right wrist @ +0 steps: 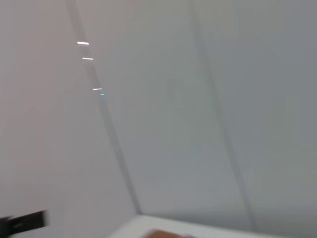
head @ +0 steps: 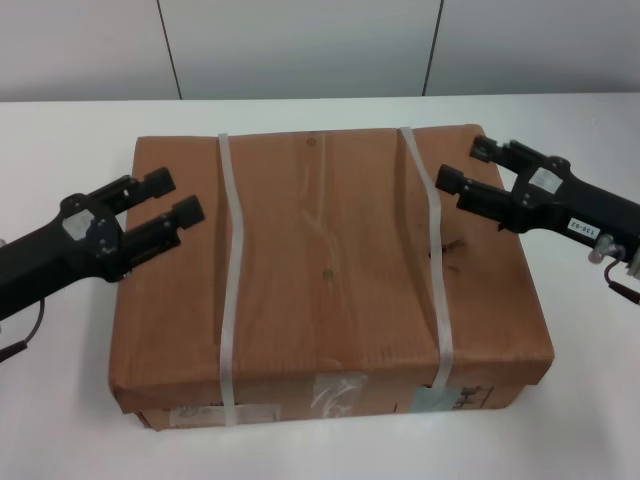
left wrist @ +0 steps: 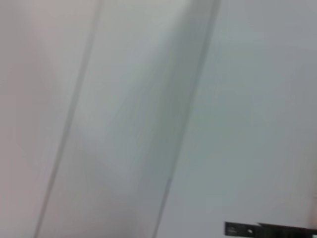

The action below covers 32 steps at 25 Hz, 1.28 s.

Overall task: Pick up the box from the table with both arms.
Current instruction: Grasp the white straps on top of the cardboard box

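Note:
The large flat brown cardboard box (head: 330, 270) lies on the white table (head: 60, 130), bound by two whitish straps (head: 232, 270), with clear tape and labels on its front side. My left gripper (head: 170, 197) is open, its black fingers over the box's left edge. My right gripper (head: 462, 165) is open, its fingers over the box's far right corner. Neither touches the box visibly. A brown sliver of the box (right wrist: 166, 233) shows in the right wrist view.
Behind the table stands a pale panelled wall (head: 300, 45), which fills both wrist views (left wrist: 148, 119). Bare white tabletop runs around the box on all sides, widest at the far left and far right.

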Each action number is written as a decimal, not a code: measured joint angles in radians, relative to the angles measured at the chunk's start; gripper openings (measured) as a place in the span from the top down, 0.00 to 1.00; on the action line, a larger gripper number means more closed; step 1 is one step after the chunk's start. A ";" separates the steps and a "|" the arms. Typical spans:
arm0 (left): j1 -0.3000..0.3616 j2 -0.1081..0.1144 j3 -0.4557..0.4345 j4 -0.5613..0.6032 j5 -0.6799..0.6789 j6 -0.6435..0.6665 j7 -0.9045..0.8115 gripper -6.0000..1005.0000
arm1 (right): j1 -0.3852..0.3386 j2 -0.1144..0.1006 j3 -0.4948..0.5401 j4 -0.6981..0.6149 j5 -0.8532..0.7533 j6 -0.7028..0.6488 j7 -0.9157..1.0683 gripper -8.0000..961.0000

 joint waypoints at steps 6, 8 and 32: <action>-0.029 0.004 0.003 -0.031 0.013 -0.170 -0.130 0.33 | 0.023 -0.001 -0.036 0.045 -0.035 0.228 0.235 0.11; -0.045 0.006 0.011 -0.042 0.029 -0.223 -0.171 0.34 | 0.052 -0.001 -0.049 0.064 -0.072 0.278 0.290 0.11; -0.148 -0.001 0.024 -0.139 0.158 -0.414 -0.309 0.33 | 0.176 0.012 -0.073 0.193 -0.093 0.319 0.317 0.12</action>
